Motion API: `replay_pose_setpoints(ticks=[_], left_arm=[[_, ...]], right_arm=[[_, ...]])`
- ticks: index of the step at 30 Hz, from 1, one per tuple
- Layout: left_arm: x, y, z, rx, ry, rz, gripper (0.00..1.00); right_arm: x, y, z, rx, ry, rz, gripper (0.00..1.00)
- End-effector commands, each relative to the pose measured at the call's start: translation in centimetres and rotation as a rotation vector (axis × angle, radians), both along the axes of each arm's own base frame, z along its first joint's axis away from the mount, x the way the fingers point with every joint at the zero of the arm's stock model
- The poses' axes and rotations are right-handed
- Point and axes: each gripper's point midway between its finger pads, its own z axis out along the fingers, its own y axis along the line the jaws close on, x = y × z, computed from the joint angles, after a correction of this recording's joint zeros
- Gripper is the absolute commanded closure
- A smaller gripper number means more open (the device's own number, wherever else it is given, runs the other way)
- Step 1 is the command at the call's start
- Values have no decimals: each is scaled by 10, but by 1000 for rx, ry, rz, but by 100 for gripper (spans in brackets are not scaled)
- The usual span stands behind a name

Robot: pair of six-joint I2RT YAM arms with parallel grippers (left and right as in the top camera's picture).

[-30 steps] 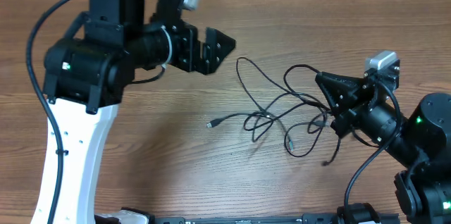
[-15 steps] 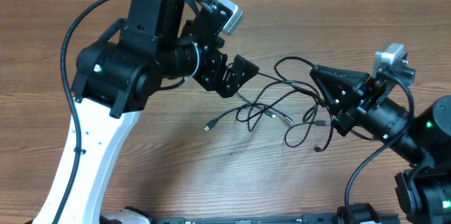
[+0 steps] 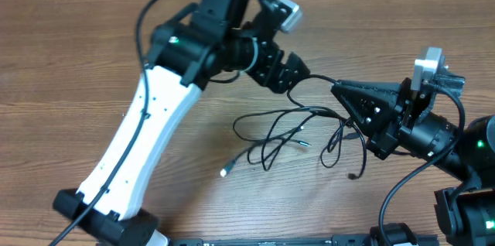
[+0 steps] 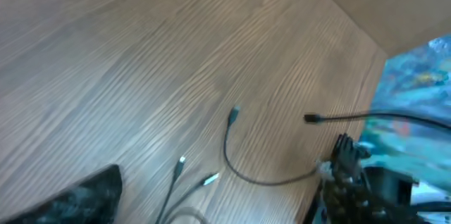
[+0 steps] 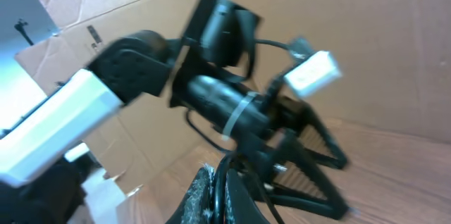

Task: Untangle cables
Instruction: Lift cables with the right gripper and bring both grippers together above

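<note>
Right gripper pinching the cables at right, loops hanging in the air, left gripper hovering just beside, its opening unclear

No writing, label or number is legible in any view
</note>
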Motion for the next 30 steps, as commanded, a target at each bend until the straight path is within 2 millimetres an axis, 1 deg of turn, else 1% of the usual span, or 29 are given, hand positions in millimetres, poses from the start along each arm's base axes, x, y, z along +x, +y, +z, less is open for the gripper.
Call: replay_pose_setpoints(ticks=[1,3,4,5,6,9,10,12,14,18,21,22,26,30], left_arm=[[2,-16,-11,-13,23,-35,34],[6,-20,-18,-7,36,-34,46],[7,-20,-22,-3,43,-34,50],[8,-21,-26,2,51,-34,50],[9,-21,-27,3,53,-34,49],[12,-18,-25,3,46,-24,38],[14,-14,-23,-2,41,-13,36],[19,-5,-16,-13,35,14,28],[25,11,-4,-42,38,61,24],[23,28,19,-123,29,45,20],[17,35,35,-182,-5,-12,17],[10,32,42,-216,-29,-77,15],[-5,23,50,-265,-84,-208,14],[-15,12,52,-265,-143,-286,14]], right_arm=[[-10,2,12,20,-13,27,96],[-11,2,12,20,-13,34,96],[-11,2,12,20,-13,34,96],[-11,2,12,20,-13,33,96],[-11,2,12,18,-16,33,96],[-8,1,10,16,-4,16,96],[-4,-2,6,10,5,-9,96],[4,-7,-2,-3,34,-63,96],[13,-14,-10,-8,75,-130,96],[23,-24,-11,-4,85,-215,96],[29,-31,-1,34,68,-265,96],[29,-30,11,71,43,-260,96],[29,-31,34,150,-7,-248,96],[32,-30,42,192,-5,-236,96]])
